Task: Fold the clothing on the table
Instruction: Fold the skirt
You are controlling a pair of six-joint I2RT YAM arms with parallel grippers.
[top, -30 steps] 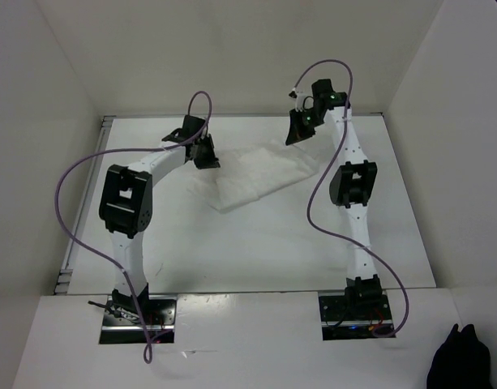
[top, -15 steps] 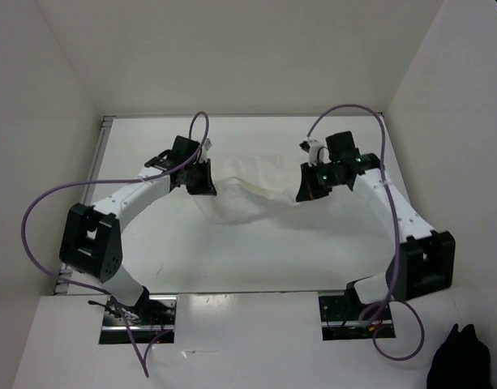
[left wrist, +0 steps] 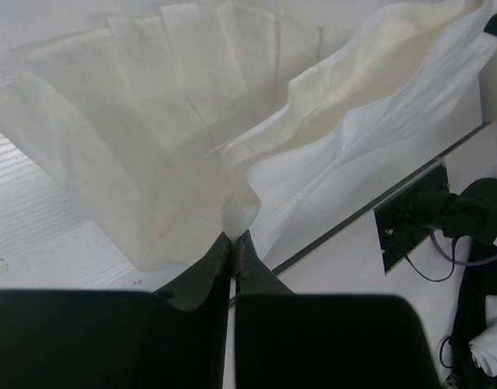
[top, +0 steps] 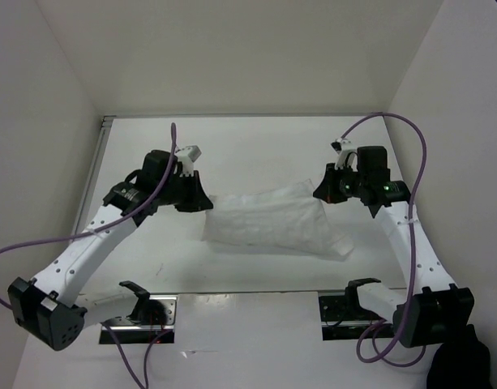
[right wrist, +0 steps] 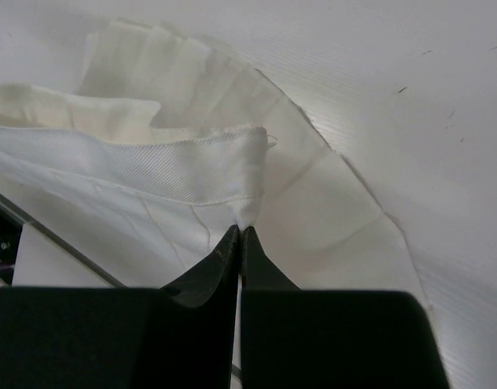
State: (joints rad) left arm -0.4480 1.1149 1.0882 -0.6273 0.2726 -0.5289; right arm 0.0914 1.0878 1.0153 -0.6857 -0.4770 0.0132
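White, faintly waffle-textured clothing (top: 268, 223) spans between both jaws, its lower layer lying in soft creases on the table (top: 256, 142). The left gripper (top: 203, 202) and the right gripper (top: 319, 193) each clench one upper corner of the cloth. Bare tabletop extends beyond and outside each jaw, and plain white walls (top: 232, 57) enclose it.

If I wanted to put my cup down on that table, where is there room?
The widest bare patch of the table is the far strip between the back wall and the clothing. The near strip before the table's edge is narrow. The middle is crowded: the left gripper and right gripper each pinch an end of the clothing.
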